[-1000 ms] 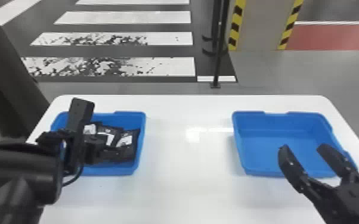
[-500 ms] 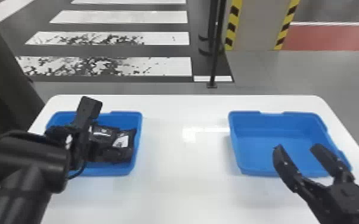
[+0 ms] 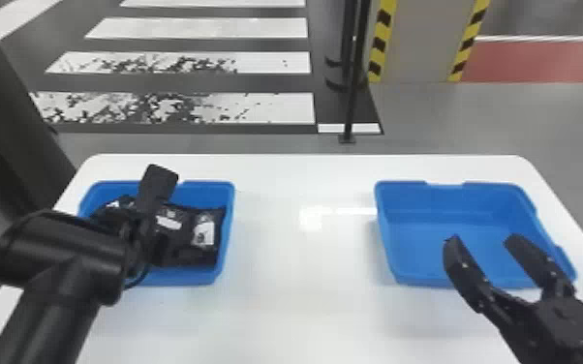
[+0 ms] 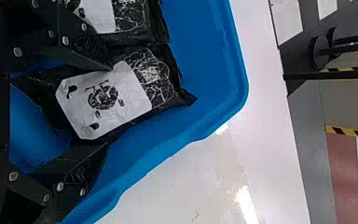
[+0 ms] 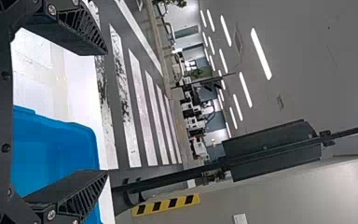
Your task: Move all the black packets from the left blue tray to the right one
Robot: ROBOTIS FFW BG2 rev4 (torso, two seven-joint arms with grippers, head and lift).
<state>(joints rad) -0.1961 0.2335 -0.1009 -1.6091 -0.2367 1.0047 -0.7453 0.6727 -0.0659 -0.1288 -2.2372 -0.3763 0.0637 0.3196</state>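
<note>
Left wrist view shows one black packet point(image 4: 161, 88) lying between the two fingers of the left gripper point(image 3: 150, 213). One finger point(image 4: 91, 49) slants over the edge of its white label, and the other point(image 4: 86, 170) sits at the packet's opposite side. The fingers stand well spread; whether either presses on the packet cannot be told. A second black packet point(image 4: 133, 16) lies just beside the first, past the finger that crosses the label, and both are inside the left blue tray point(image 3: 193, 278).

In the head view, the left arm point(image 3: 58, 247) rises from the bottom edge, bends at a thick rounded joint and reaches across the tray's outer side, its gripper down among the packets. It covers part of the pile. On the gripper's inner side, black packets point(image 3: 186, 244) with white labels lie close together, near the tray wall that faces the middle of the white table point(image 3: 300, 290).

The right gripper point(image 3: 483, 239) is held at the near part of the right blue tray point(image 3: 416, 244), directed forward, its two fingers wide apart with nothing between them. Its arm comes in from the lower right corner, well apart from the packets.
</note>
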